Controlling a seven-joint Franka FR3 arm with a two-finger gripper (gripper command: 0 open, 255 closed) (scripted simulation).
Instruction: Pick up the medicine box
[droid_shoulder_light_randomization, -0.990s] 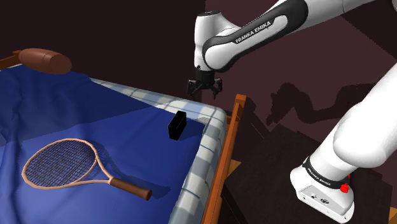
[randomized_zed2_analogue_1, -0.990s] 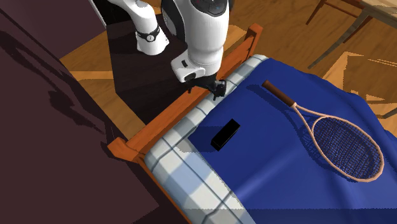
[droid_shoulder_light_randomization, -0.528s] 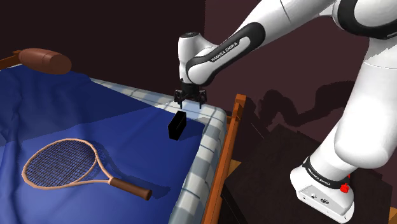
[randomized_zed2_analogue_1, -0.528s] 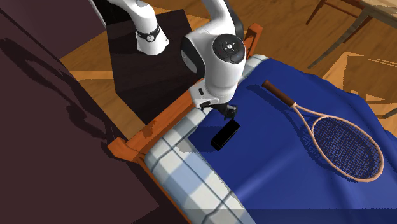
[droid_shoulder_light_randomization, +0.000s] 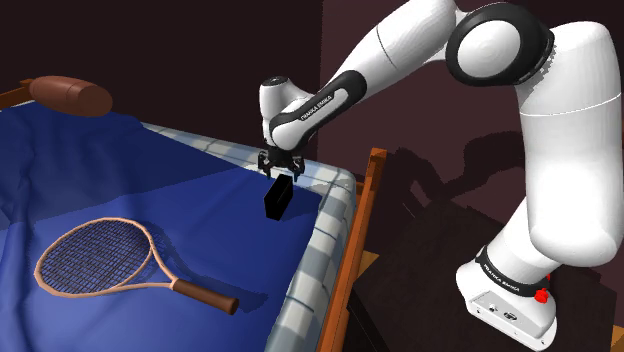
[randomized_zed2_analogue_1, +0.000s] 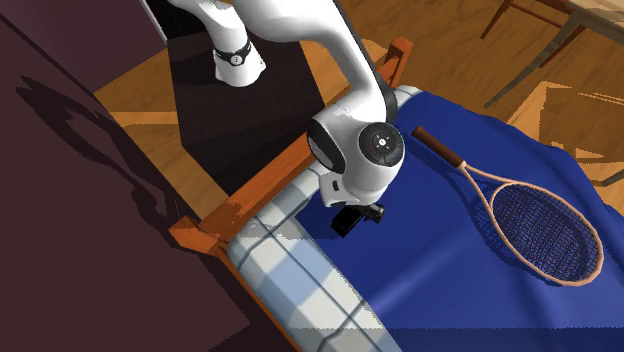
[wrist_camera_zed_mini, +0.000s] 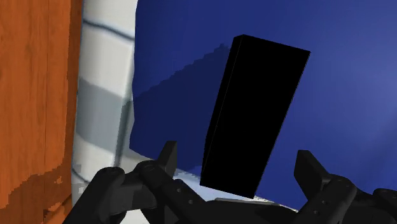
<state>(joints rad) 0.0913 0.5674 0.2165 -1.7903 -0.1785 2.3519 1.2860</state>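
The medicine box (droid_shoulder_light_randomization: 277, 198) is a plain black box standing on edge on the blue bedspread near the bed's corner. In the second exterior view the box (randomized_zed2_analogue_1: 346, 221) is partly covered by the arm's wrist. My gripper (droid_shoulder_light_randomization: 278, 171) hangs directly above the box, nearly touching its top. In the wrist view the box (wrist_camera_zed_mini: 254, 114) lies between my two black fingers (wrist_camera_zed_mini: 167, 159), which stand well apart and do not touch it. My gripper (wrist_camera_zed_mini: 238, 170) is open.
A tennis racket (droid_shoulder_light_randomization: 105, 258) lies on the blue cover (droid_shoulder_light_randomization: 120, 190) toward the shoulder view's left. A brown bolster (droid_shoulder_light_randomization: 70, 95) rests at the far end. The wooden bed frame (droid_shoulder_light_randomization: 365, 215) and checked mattress edge (droid_shoulder_light_randomization: 325, 235) run close beside the box.
My gripper has swung toward the shoulder view's left and come down from above the bed's corner to just over the black box. The box and racket have not moved.
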